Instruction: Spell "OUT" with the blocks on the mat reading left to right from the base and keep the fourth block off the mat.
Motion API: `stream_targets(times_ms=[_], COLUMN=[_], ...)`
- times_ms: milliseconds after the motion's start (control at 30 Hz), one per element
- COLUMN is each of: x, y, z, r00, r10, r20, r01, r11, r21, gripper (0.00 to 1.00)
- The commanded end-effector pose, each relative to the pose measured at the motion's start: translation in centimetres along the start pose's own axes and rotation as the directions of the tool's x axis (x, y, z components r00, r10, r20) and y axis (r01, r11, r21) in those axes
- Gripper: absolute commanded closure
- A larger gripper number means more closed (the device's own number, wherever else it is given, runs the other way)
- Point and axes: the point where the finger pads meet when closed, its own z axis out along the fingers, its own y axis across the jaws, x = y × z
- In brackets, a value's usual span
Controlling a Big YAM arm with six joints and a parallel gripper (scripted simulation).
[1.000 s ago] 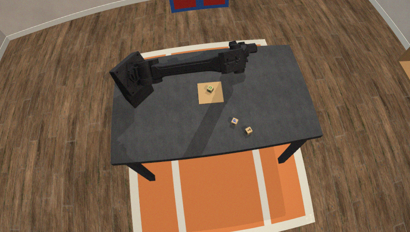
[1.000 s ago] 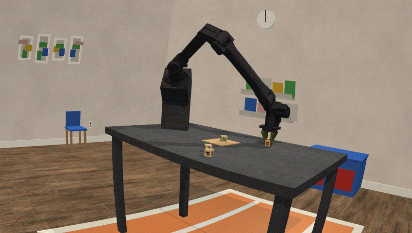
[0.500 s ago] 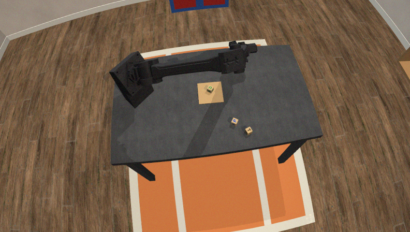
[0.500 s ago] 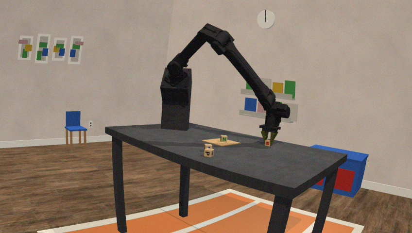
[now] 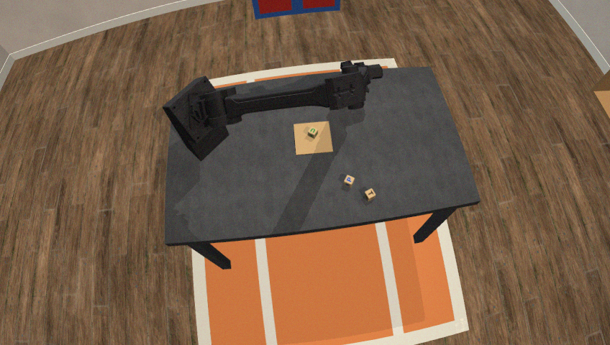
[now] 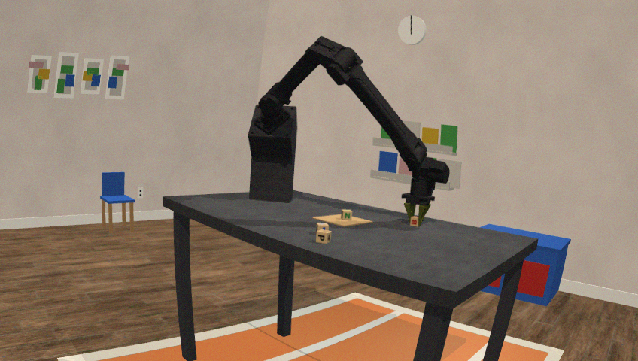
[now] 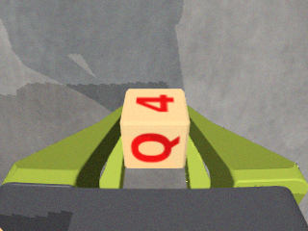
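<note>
My gripper [image 7: 155, 115] is shut on a wooden block with red letters [image 7: 154, 130]; the wrist view shows a "Q" face and a "4" face. In the exterior view the gripper [image 6: 416, 213] holds this block [image 6: 414, 220] down at the table top, off the mat near the table's far edge. The tan mat [image 5: 312, 139] holds one block with a green "U" on top [image 5: 313, 131]. A block with a blue "P" on top [image 5: 348, 180] and a block with a "T" on top [image 5: 370, 194] lie off the mat, close together. In the top view the arm hides the gripper.
The robot's base [image 5: 196, 115] stands at the table's left end and the arm [image 5: 290, 91] stretches along the far edge. A blue and red box [image 6: 528, 263] stands on the floor beyond the table.
</note>
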Motion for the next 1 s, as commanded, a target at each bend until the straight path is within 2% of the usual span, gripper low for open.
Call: stream_targets(times_ms=[0, 67, 100, 167, 300, 467, 533, 667, 733, 767, 867, 967], x=[-0.4, -0.8, -0.9, -0.9, -0.6, -0.6, -0.4, -0.4, -0.4, 0.1, 0.0, 0.1], y=[-0.9, -0.9, -1.3, -1.3, -1.1, -1.0, -1.7, -1.3, -1.3, 0.2, 0.6, -0.1], z=[0.2, -0.7, -2.2, -2.2, -4.3, -8.1, -9.8, -11.7, -11.7, -8.9, -9.2, -9.3], r00=[1.0, 1.0, 1.0, 1.0, 1.0, 1.0, 1.0, 1.0, 1.0, 1.0, 1.0, 1.0], r10=[0.0, -0.007, -0.006, -0.006, -0.001, -0.001, 0.01, 0.006, 0.006, 0.005, 0.0, 0.01], r20=[0.003, 0.007, 0.013, 0.013, 0.012, 0.012, 0.013, 0.014, 0.014, -0.005, -0.003, -0.002], r01=[0.0, 0.007, 0.006, 0.006, 0.001, 0.0, -0.011, -0.006, -0.006, -0.005, 0.0, -0.01], r11=[1.0, 1.0, 0.999, 0.999, 0.999, 0.999, 0.999, 0.999, 0.999, 1.0, 1.0, 1.0], r21=[0.018, 0.02, 0.031, 0.031, 0.033, 0.033, 0.043, 0.039, 0.039, -0.014, -0.02, -0.011], gripper=[0.75, 0.75, 0.75, 0.75, 0.75, 0.75, 0.75, 0.75, 0.75, 0.75, 0.75, 0.75])
